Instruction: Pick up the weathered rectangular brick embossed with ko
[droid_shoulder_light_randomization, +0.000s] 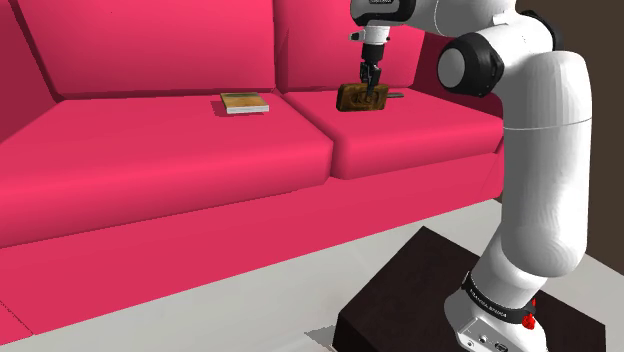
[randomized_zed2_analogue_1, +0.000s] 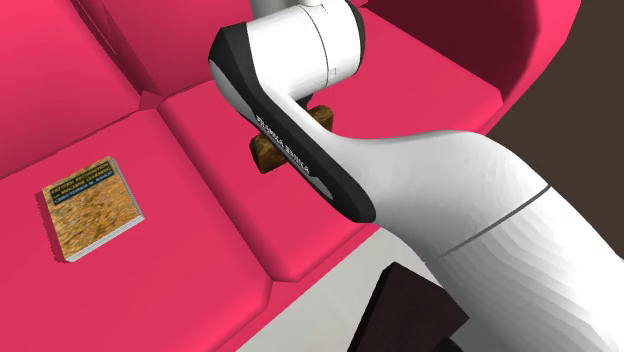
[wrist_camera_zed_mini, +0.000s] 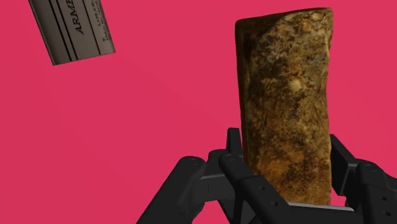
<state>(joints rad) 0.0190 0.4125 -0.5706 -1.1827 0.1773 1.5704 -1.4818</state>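
Clamping the brown, mottled brick (wrist_camera_zed_mini: 286, 95) from either side, the gripper (wrist_camera_zed_mini: 285, 147) has its 2 black fingers (wrist_camera_zed_mini: 234, 145) pressed against the brick's long faces near one end. In the wrist view the rest of the brick sticks out beyond the fingertips. In the shoulder view the gripper (droid_shoulder_light_randomization: 369, 84) comes straight down onto the brick (droid_shoulder_light_randomization: 362, 97), which sits around the middle of the red sofa's (droid_shoulder_light_randomization: 180, 150) seat cushion on that view's right, well clear of the backrest. I cannot tell whether it rests on the cushion or hangs just clear of it. A book (droid_shoulder_light_randomization: 245, 103) lies well apart on the neighbouring cushion, and a grey, lettered object (wrist_camera_zed_mini: 73, 28) lies near the brick without touching it.

The grasp looks made, so the step in hand is the lift. The next move calls for a straight rise with the pinch kept firm. Since the hold is near 1 end, the brick could pivot in the fingers if raised quickly.
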